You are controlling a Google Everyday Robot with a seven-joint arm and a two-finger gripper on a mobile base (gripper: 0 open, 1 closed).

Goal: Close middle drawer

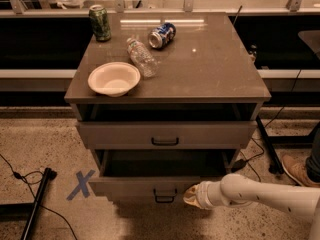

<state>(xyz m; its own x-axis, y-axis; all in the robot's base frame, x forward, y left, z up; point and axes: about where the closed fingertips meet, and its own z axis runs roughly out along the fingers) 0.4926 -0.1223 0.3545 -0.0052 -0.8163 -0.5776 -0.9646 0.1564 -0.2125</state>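
The middle drawer (145,185) is the second grey front of the cabinet, with a small dark bar handle (165,197). It stands pulled out partway, and its dark tray shows behind the front. My gripper (192,196) is at the end of the white arm coming in from the lower right. It sits against the drawer front just right of the handle. The taller top drawer front (165,133) is above, slightly out from the cabinet. The lowest drawer is hidden beneath the open one.
On the cabinet top (210,69) stand a white bowl (114,78), a clear plastic bottle (141,57) lying down, a blue can (162,35) on its side and a green can (100,23). A blue tape X (80,185) and a black pole (37,201) lie on the floor at left.
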